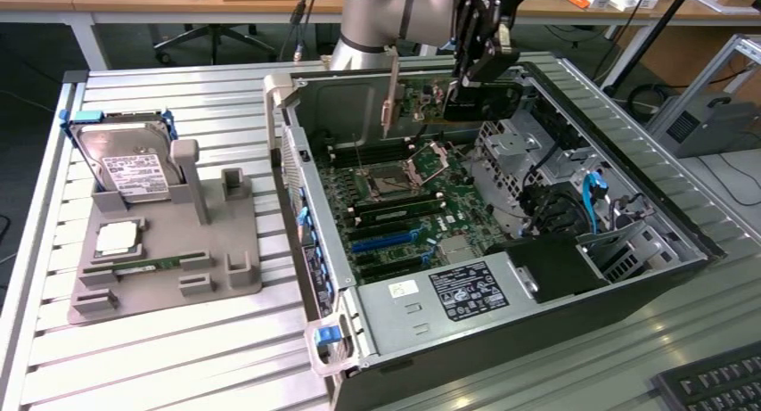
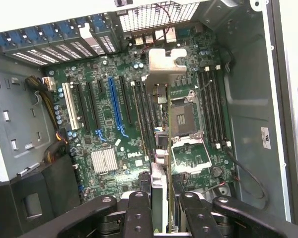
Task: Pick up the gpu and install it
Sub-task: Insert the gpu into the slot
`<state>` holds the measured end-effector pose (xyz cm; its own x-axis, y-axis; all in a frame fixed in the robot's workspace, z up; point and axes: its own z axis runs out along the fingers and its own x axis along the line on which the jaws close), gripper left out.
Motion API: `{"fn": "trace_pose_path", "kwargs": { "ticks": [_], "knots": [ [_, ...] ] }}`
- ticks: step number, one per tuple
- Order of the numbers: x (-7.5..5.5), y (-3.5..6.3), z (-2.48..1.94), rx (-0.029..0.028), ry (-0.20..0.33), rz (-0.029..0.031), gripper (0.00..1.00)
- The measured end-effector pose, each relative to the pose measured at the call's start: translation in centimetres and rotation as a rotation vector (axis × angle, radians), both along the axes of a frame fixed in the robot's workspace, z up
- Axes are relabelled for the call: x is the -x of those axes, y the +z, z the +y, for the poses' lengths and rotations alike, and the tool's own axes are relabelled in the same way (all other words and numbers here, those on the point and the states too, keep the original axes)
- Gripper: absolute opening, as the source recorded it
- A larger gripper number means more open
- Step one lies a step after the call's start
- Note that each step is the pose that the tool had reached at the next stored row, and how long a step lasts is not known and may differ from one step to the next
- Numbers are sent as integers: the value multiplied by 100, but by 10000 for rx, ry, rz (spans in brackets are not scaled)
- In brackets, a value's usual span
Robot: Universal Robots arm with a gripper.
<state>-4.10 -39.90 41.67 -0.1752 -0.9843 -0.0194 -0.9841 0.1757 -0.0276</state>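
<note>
My gripper (image 1: 473, 79) hangs over the far end of the open computer case (image 1: 393, 304), shut on the gpu (image 1: 430, 101). The card hangs in the air above the motherboard (image 1: 398, 224), touching nothing else. Its silver bracket (image 1: 390, 94) points toward the exterior view's left. In the wrist view the gpu (image 2: 162, 148) shows edge-on, running from between my black fingers (image 2: 139, 213) out to the bracket (image 2: 164, 62). Below it lie the motherboard's slots, among them a long blue slot (image 2: 116, 109) and a white one (image 2: 69, 106).
A grey holder (image 1: 167, 250) on the slatted table, at the exterior view's left, carries a hard drive (image 1: 125, 166), a processor (image 1: 116, 239) and a green memory stick (image 1: 143, 267). The CPU socket (image 2: 181, 116) stands open. A keyboard (image 1: 714, 384) lies at the near right corner.
</note>
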Motion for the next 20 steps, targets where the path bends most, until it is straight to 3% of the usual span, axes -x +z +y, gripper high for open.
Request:
{"fn": "trace_pose_path", "kwargs": {
  "ticks": [20],
  "knots": [
    [0,0,0,0,616,0,27]
  ]
}}
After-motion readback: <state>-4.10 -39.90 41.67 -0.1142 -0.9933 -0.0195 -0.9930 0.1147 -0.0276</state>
